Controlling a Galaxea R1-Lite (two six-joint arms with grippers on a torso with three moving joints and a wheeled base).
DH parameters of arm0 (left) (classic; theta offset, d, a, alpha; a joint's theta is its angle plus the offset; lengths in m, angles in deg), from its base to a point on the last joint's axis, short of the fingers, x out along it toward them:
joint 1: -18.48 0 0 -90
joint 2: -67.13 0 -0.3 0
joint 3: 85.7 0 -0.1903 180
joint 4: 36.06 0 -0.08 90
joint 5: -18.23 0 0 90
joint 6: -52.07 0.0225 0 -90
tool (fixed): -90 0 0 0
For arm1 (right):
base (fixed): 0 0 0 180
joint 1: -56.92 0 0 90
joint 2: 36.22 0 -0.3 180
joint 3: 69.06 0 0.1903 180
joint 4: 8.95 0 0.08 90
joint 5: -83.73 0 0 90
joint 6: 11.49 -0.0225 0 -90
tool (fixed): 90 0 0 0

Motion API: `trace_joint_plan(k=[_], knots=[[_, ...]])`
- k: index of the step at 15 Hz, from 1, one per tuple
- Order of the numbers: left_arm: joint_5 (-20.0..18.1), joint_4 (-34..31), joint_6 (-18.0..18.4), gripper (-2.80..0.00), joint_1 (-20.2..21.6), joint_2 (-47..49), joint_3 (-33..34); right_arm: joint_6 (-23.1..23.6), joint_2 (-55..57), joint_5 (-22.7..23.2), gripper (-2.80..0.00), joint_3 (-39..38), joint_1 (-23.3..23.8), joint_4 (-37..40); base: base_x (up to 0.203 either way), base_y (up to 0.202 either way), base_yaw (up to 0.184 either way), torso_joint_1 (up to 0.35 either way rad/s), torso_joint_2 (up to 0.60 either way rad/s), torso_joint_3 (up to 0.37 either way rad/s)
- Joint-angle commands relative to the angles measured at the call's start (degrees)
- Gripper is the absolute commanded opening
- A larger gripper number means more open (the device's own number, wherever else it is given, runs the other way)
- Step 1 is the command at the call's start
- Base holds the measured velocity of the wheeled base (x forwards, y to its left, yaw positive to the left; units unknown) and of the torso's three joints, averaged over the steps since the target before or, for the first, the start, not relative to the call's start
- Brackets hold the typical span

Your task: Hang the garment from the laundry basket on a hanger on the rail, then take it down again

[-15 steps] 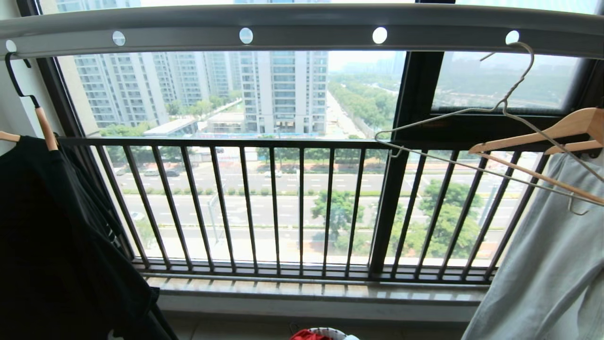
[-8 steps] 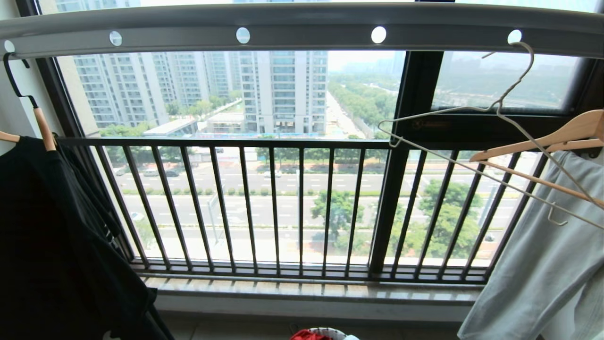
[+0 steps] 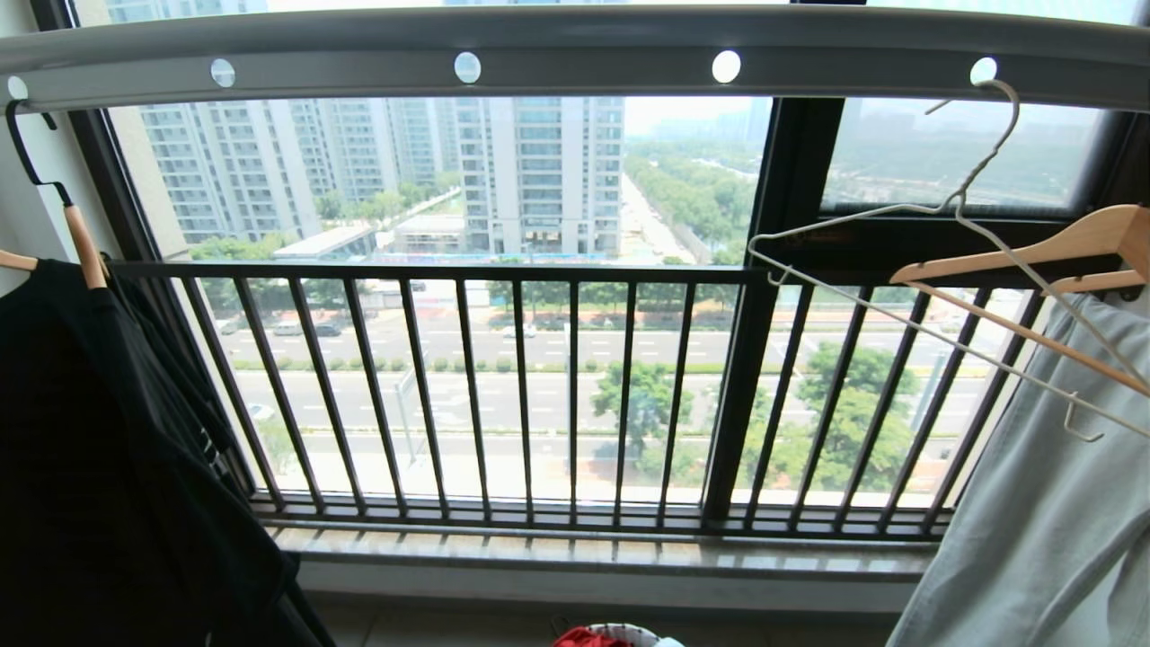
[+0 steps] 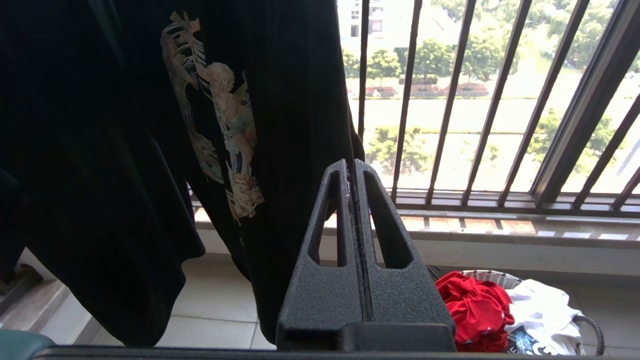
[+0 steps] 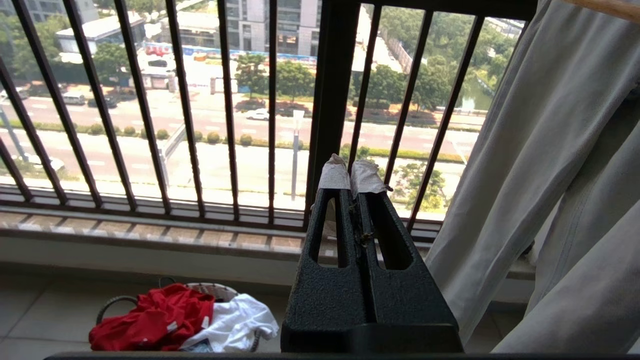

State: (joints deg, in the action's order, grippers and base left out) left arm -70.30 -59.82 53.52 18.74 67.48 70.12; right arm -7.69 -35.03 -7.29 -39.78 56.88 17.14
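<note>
The red garment (image 4: 472,310) lies crumpled in the laundry basket (image 4: 487,275) on the floor under the window; it also shows in the right wrist view (image 5: 150,317), and as a sliver in the head view (image 3: 584,638). The thin white wire hanger (image 3: 943,270) hangs bare and tilted from a hole at the right end of the grey rail (image 3: 575,63). My left gripper (image 4: 350,167) is shut and empty, pointing at the window beside a black shirt. My right gripper (image 5: 351,172), with white-taped tips, is shut and empty too. Neither arm shows in the head view.
A black T-shirt (image 3: 108,449) on a wooden hanger hangs at the rail's left end. A pale grey garment (image 3: 1033,503) on a wooden hanger (image 3: 1033,261) hangs at the right. A white T-shirt (image 5: 235,320) shares the basket. The dark barred window railing (image 3: 539,386) stands ahead.
The wire hanger swings on the rail: its left tip has shifted right and its lower notch hook has bobbed. The pale grey garment and its wooden hanger have also swayed a little.
</note>
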Motion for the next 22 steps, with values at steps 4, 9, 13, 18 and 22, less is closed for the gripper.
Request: trace_joint_plan(k=[4,9,13,18,22], knots=[[-0.2,-0.2,-0.9,-2.8,0.0,-0.3,0.8,2.1,-1.2,4.0,-2.8,-5.7,0.0,-1.4,0.0,0.0,0.0,0.0,0.0,0.0],[1.3,-0.1,-5.9,-2.8,0.0,-0.3,0.8,1.0,-1.2,3.9,-2.8,-5.9,0.0,-2.3,0.0,0.0,0.0,0.0,0.0,0.0],[1.3,-0.1,-5.9,-2.8,0.0,-0.3,0.8,1.0,-1.2,3.9,-2.8,-5.9,0.0,-2.2,0.0,0.0,0.0,0.0,0.0,0.0],[1.3,-0.1,-5.9,-2.8,0.0,-0.3,0.8,0.7,-1.2,3.9,-2.8,-5.9,0.0,-2.3,0.0,0.0,0.0,0.0,0.0,0.0],[1.3,-0.1,-5.9,-2.8,0.0,-0.3,0.8,0.3,-1.2,3.8,-2.8,-5.9,0.0,-2.3,0.0,0.0,0.0,0.0,0.0,0.0]])
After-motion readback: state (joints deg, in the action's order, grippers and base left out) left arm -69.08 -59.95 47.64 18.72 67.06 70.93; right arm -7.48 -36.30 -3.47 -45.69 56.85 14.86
